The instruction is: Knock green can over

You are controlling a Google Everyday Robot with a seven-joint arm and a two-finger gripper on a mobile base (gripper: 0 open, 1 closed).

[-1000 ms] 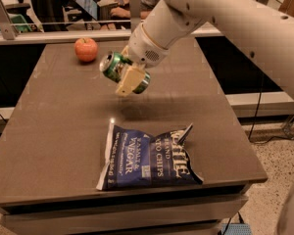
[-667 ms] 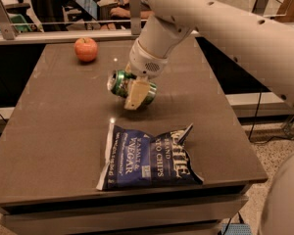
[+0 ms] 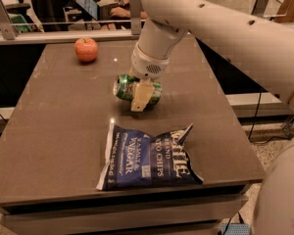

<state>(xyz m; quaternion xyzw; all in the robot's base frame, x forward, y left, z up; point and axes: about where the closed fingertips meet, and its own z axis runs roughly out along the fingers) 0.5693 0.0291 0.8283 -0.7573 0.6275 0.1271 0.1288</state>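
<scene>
The green can (image 3: 123,87) lies on its side, silver top facing left, at the middle of the brown table (image 3: 59,126). My gripper (image 3: 143,95) comes down from above and is shut around the can's body. One cream finger (image 3: 139,97) crosses the can's front; the other is hidden behind it. The can is at or just above the tabletop; I cannot tell whether it touches.
A red-orange apple (image 3: 86,49) sits at the back left of the table. A blue chip bag (image 3: 149,156) lies flat near the front edge, just in front of the can. A rail and glass partition (image 3: 63,33) run along the far side.
The gripper has carried the can down and toward the front of the table, from mid-air near the apple to low over the table's middle, with the can turned on its side.
</scene>
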